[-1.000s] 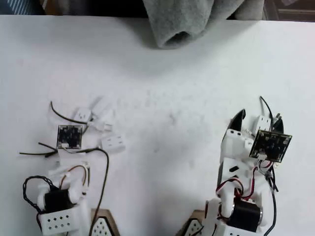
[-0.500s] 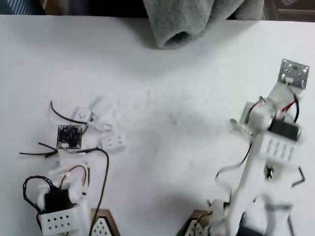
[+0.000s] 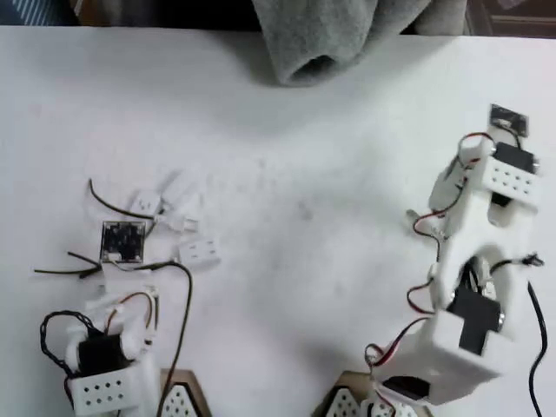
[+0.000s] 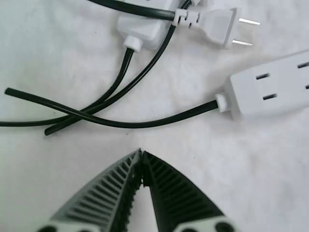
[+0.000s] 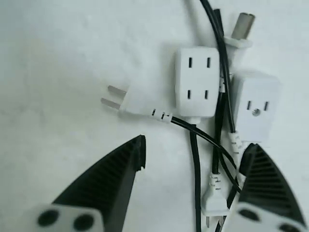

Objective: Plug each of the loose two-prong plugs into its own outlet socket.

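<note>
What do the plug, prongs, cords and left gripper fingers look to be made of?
Plug: white moulded plastic, smooth with a slight gloss and a ribbed strain relief.
Prongs: bare metal with a bright, silvery sheen.
Cords: black flexible sheath, likely PVC or rubber, lying in loose curves.
Left gripper fingers: dark matte plastic with fine ribs, possibly printed.

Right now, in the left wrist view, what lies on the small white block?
A black cord from the plug lies across the white block. The block's face under it is hidden.
</note>
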Robot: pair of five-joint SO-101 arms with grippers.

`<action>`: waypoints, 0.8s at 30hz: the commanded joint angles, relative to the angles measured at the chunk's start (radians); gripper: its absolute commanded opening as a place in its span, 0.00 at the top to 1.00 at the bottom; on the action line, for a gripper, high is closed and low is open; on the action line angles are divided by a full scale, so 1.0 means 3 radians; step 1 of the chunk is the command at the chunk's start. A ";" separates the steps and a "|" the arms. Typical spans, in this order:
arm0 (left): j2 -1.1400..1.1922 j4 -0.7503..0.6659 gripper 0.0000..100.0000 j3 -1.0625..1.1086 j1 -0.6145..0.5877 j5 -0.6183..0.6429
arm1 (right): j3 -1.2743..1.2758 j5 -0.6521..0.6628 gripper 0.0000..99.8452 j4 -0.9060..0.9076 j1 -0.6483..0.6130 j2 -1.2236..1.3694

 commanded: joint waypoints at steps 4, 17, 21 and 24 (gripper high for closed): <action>-0.0018 -0.0051 0.98 -0.0010 -0.0023 -0.0010 | -0.0302 0.0015 0.68 0.0018 -0.0279 0.0371; -0.0018 -0.0051 0.98 -0.0010 -0.0023 -0.0010 | -0.1284 0.0020 0.68 0.0069 0.0023 0.1583; -0.0018 -0.0051 0.98 -0.0010 -0.0023 -0.0010 | -0.1596 0.0020 0.68 0.0381 0.0059 0.1741; -0.0018 -0.0051 0.98 -0.0010 -0.0023 -0.0010 | -0.1754 0.0020 0.68 0.0611 0.0049 0.1782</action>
